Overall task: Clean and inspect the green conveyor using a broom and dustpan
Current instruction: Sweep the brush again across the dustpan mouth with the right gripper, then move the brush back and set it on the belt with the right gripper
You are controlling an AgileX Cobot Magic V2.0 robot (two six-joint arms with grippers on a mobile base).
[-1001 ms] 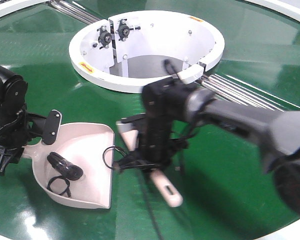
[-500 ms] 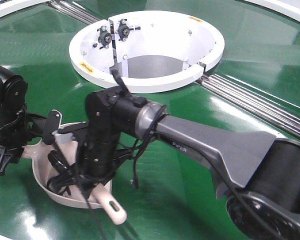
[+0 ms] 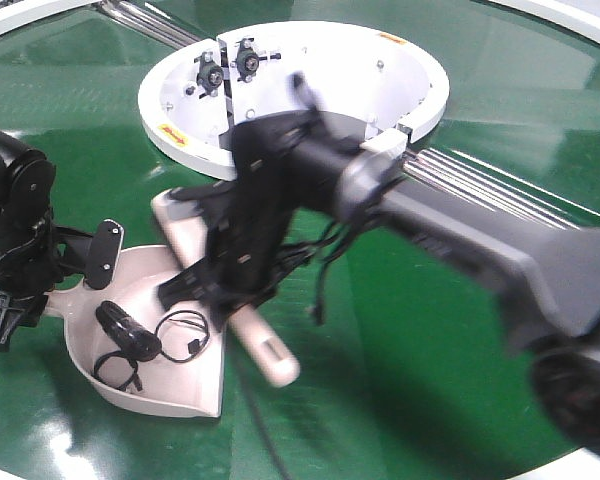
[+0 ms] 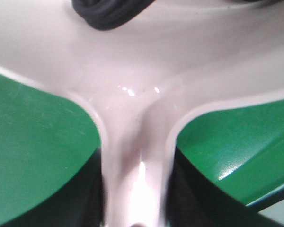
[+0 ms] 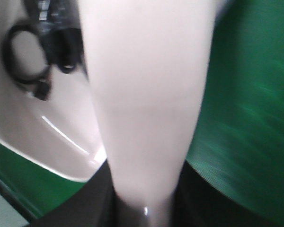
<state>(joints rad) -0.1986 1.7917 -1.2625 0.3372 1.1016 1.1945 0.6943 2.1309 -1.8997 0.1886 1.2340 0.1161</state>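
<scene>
Front view: left gripper is clamped on the dustpan handle, with the pan flat on the green conveyor at lower left, near the white hub. Silver rails run off right. A black cabled object lies in the pan. Right gripper, motion-blurred, grips the broom mid-length, slanted along the pan's open edge; belt contact unclear. Left wrist view alone shows both dark fingers pinching the handle, jaws narrow. Right wrist view alone shows the jaws tight on the broom shaft, pan and cable to its left.
</scene>
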